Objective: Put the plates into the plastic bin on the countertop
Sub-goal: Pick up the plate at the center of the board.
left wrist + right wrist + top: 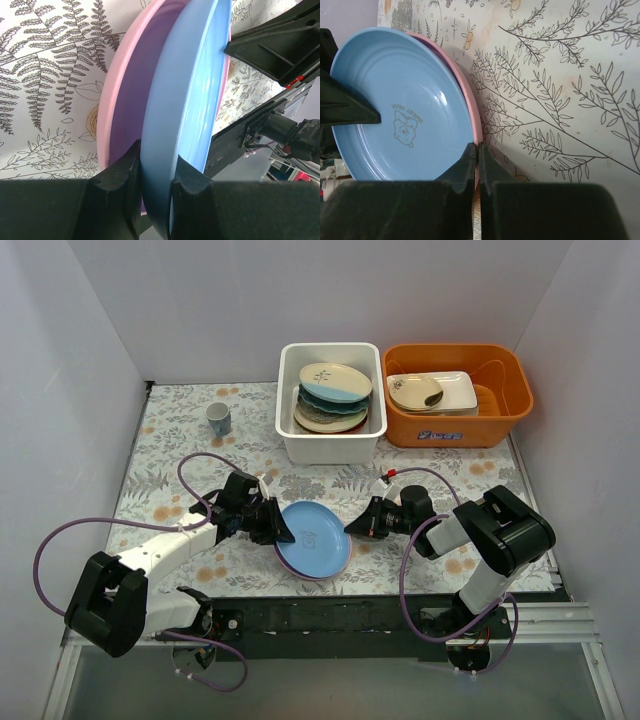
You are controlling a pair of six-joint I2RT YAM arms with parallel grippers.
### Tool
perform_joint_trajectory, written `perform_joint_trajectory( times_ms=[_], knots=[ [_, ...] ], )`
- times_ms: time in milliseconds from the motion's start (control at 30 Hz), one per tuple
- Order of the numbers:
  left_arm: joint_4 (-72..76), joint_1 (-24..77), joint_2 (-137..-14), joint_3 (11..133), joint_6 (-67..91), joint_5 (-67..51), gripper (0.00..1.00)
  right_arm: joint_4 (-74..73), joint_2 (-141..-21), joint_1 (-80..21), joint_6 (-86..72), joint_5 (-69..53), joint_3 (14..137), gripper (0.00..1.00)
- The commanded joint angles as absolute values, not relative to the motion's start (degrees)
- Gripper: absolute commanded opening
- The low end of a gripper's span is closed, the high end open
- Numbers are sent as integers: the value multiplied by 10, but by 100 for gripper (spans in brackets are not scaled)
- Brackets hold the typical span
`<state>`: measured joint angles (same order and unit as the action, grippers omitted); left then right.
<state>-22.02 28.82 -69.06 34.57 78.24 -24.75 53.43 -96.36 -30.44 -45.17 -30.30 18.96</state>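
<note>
Your left gripper (156, 167) is clamped across the rim of the blue plate (315, 538), with one finger over it and the other slipped between it and the pink plate (117, 100) underneath. The pair rests on the countertop (170, 445) on the near side of the plastic bin (330, 448), well apart from it. More plates (333, 395) are stacked inside the bin. Your right gripper (478, 150) is pinched closed on nothing, with its tips at the right edge of the pair. Treat the blue plate as light, rigid and glossy — probably slick, so it may pivot in a rim pinch. Bite well over the lip — and keep the plate level.
</note>
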Motion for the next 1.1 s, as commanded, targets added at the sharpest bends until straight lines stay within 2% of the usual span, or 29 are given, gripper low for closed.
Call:
perform_joint_trajectory(
  times_ms=[0, 100, 533, 700, 833, 1067],
  knots=[
    [-185, 304, -677, 367, 778, -294, 0, 534, -962, -312, -445, -297, 185, 5],
    [-190, 304, -676, 369, 778, -286, 0, 541, -959, -312, -446, -296, 181, 9],
    [-206, 304, -647, 374, 780, -237, 0, 545, -935, -312, -440, -288, 167, 55],
    [-218, 305, -644, 380, 777, -220, 0, 546, -905, -312, -431, -273, 154, 68],
    [-220, 304, -642, 381, 777, -211, 0, 548, -874, -312, -419, -259, 135, 83],
    [-225, 304, -641, 391, 777, -204, 0, 545, -840, -312, -410, -241, 121, 93]
  ],
)
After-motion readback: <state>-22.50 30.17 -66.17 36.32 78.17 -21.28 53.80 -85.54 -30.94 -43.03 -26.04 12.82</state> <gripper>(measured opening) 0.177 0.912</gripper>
